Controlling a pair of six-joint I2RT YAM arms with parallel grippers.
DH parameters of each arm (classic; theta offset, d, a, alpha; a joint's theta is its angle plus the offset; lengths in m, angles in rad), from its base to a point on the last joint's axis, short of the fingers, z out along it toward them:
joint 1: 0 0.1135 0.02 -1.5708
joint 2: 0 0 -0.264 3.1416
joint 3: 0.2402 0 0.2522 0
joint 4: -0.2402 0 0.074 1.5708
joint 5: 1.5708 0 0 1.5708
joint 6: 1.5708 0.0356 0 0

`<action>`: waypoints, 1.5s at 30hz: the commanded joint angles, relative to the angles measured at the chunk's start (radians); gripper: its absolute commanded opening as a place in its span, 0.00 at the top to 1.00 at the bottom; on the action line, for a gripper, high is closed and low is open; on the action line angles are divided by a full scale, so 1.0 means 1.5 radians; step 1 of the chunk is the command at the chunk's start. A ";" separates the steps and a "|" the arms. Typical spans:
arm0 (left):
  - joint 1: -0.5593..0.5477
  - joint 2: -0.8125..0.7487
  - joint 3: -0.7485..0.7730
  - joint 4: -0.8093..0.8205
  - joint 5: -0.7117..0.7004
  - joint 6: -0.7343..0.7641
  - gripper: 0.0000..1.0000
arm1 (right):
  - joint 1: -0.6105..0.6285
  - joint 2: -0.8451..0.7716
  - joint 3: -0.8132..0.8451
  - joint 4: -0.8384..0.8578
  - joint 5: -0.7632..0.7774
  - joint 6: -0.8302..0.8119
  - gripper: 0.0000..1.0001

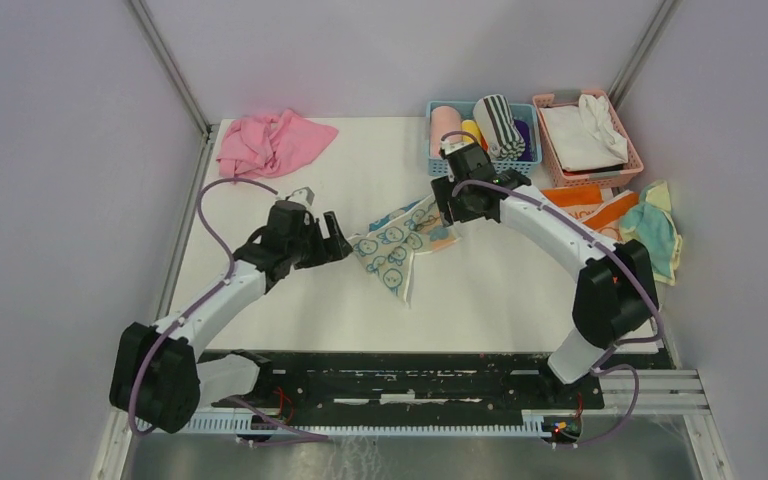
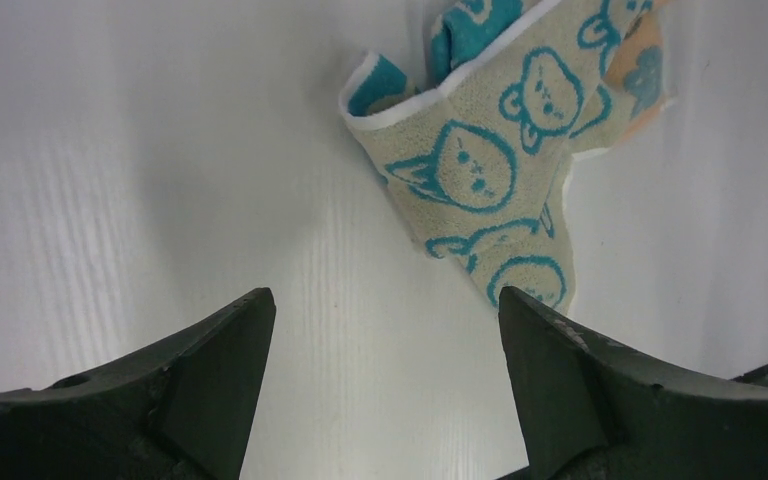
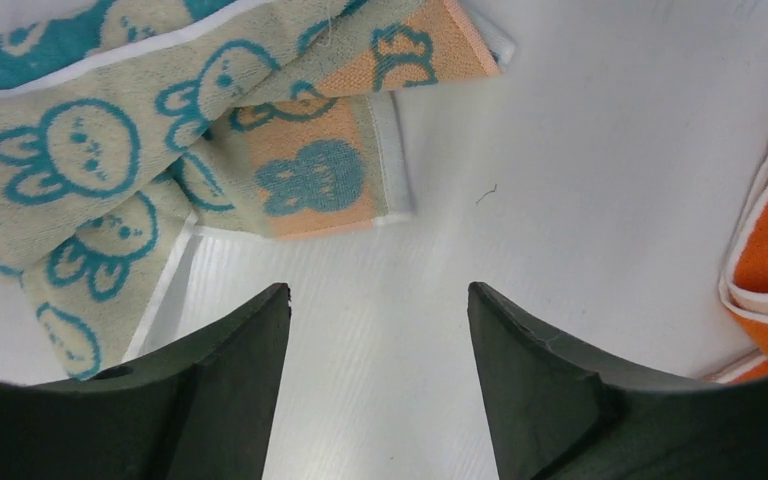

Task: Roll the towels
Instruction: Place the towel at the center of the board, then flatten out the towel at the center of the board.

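- The bunny towel (image 1: 395, 245) lies crumpled and unrolled near the middle of the table (image 1: 290, 300). One tail trails toward 6 o'clock, and an orange-backed corner is turned up at its 3 o'clock end.
- The left gripper (image 1: 343, 240) sits just beside the towel at its 9 o'clock. Its jaws are spread wide over bare table with nothing between them. In the wrist view the towel lies past the fingertips at 1 o'clock, untouched.
- The right gripper (image 1: 442, 208) is at the towel's 2 o'clock, its jaws likewise parted and empty. In its wrist view the bunny towel fills 10 to 11 o'clock and the orange towel (image 1: 600, 208) edges in at 3 o'clock.
- The blue basket (image 1: 438, 160) stands on the far edge at 1 o'clock. It holds rolls laid on their sides:
  - a pink roll (image 1: 445, 128)
  - a yellow roll (image 1: 472, 130)
  - a black-and-white striped roll (image 1: 498, 125)
  - a purple thing (image 1: 523, 135) too hidden to make out
- The pink basket (image 1: 550, 165) stands just beside the blue one at its 3 o'clock. It holds a white cloth (image 1: 582, 135), loosely heaped rather than rolled.
- The orange towel lies unrolled at the pink basket's 6 o'clock, partly under the right arm.
- The teal-and-yellow towel (image 1: 655, 230) is bunched at the table's 3 o'clock edge, touching the orange one.
- A pink cloth (image 1: 270, 142) lies crumpled in the far corner at 11 o'clock, well apart from both baskets.
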 commanded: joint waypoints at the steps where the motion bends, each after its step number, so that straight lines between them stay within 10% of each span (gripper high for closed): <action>1: -0.060 0.042 0.015 0.064 0.036 -0.082 0.12 | -0.022 0.057 -0.004 0.058 -0.050 0.004 0.29; 16: -0.380 0.160 0.084 -0.021 -0.258 -0.094 0.16 | -0.060 0.187 -0.016 0.089 0.012 0.071 0.53; 26: -0.456 0.269 0.150 -0.031 -0.323 -0.077 0.16 | -0.066 0.242 -0.019 0.080 -0.031 0.089 0.59; 33: -0.484 0.336 0.189 -0.055 -0.355 -0.073 0.19 | -0.067 0.236 -0.050 0.086 -0.047 0.085 0.90; 40: -0.504 0.386 0.222 -0.083 -0.400 -0.070 0.37 | -0.067 0.217 -0.056 0.088 -0.050 0.085 0.98; 45: -0.503 0.366 0.224 -0.132 -0.488 -0.071 0.72 | -0.082 0.198 -0.051 0.068 -0.033 0.080 1.00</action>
